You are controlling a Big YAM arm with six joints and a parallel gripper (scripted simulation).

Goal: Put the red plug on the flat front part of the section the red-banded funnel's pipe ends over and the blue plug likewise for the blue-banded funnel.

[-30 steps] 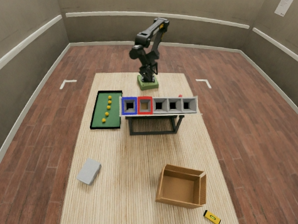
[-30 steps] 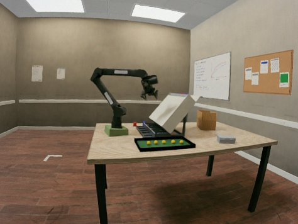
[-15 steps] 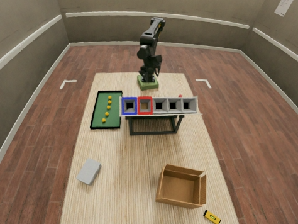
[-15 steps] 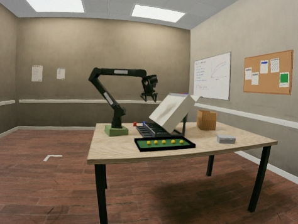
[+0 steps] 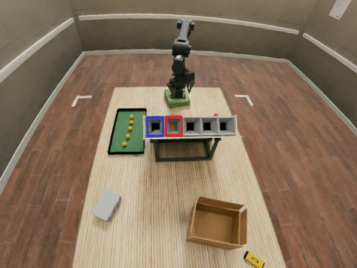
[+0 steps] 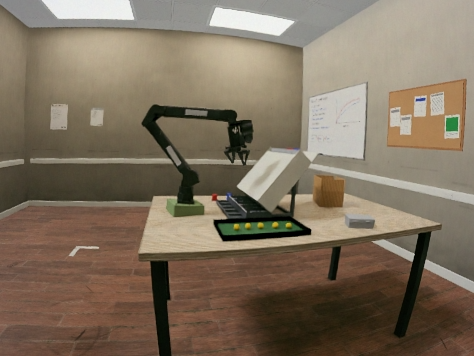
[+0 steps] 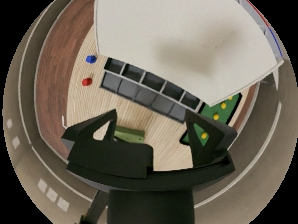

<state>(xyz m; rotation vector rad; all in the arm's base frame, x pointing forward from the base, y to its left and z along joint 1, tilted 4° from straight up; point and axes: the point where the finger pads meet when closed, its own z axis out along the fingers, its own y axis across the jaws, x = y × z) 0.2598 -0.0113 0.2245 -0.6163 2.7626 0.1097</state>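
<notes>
The white cover (image 6: 272, 177) leans over a dark sectioned tray (image 7: 149, 90), with a row of funnels along its top edge. The blue-banded funnel (image 5: 154, 126) is at the left end and the red-banded funnel (image 5: 173, 126) is next to it. The red plug (image 7: 87, 82) and the blue plug (image 7: 91, 60) stand on the table beside the far end of the sectioned tray. Several yellow marbles lie in the green tray (image 5: 127, 131). My gripper (image 6: 237, 157) is open and empty, high above the table behind the cover; it also shows in the wrist view (image 7: 147, 132).
Three plain grey funnels (image 5: 207, 126) fill the rest of the row. A cardboard box (image 5: 218, 222), a grey block (image 5: 106, 205) and a yellow level (image 5: 254, 259) lie at the front of the table. The arm's green base (image 5: 177, 98) is behind the cover.
</notes>
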